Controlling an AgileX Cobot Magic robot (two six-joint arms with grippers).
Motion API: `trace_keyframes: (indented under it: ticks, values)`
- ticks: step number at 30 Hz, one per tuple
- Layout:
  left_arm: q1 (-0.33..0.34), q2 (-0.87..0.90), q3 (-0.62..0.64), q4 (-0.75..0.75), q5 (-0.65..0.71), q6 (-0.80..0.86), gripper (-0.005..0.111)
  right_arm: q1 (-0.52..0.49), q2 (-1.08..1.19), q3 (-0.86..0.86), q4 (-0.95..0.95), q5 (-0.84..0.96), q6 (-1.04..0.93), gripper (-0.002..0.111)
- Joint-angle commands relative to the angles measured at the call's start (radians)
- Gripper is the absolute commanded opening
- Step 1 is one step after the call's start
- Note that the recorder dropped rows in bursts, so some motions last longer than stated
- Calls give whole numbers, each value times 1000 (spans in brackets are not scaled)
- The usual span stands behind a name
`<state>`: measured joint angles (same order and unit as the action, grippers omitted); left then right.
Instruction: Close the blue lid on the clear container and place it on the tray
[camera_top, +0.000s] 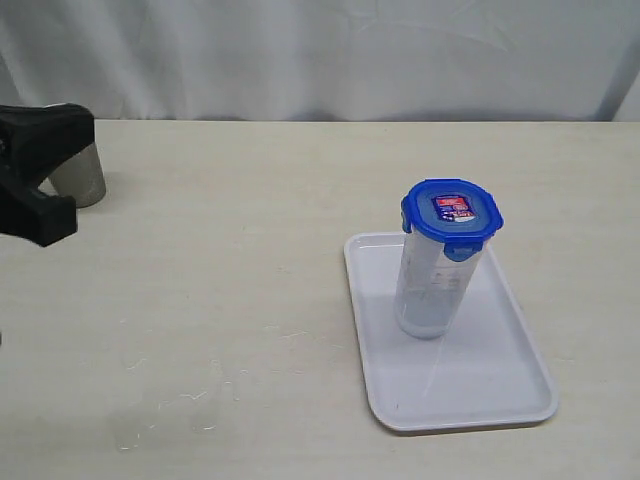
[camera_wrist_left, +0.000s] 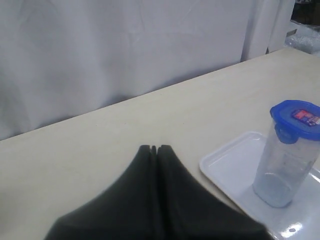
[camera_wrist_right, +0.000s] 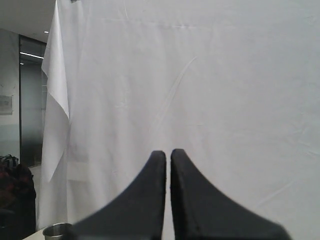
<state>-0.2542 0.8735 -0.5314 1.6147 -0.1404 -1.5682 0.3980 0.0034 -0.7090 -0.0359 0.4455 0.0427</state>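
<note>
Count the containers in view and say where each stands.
2. The clear container stands upright on the tray; a metal cup sits far left in the exterior view, partly behind the left arm.

My left pincer (camera_wrist_left: 154, 148) looks matt black. Glossy blue plastic lid (camera_top: 451, 211), clear plastic container (camera_top: 428, 300), smooth white plastic tray (camera_top: 500, 380), matt table (camera_top: 220, 300).

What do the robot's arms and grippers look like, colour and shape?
Both are matte black. The left gripper has two broad fingers that curve in to narrow, blunt tips; the right gripper has the same shape. The exterior view shows only a black, blocky part of the left arm at its edge. No cables or markings are visible.
</note>
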Motion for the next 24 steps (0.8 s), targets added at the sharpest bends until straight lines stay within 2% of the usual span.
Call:
trace_keyframes:
  ticks: [1, 13, 24]
  values:
    - [-2, -86, 57, -12, 18, -6, 0, 1, -3, 5, 3, 0, -4, 4]
    - [-2, -224, 133, -41, -8, -8, 0, 1, -3, 5, 3, 0, -4, 4]
    - [-2, -236, 133, -40, -162, -8, 0, 1, -3, 5, 3, 0, -4, 4]
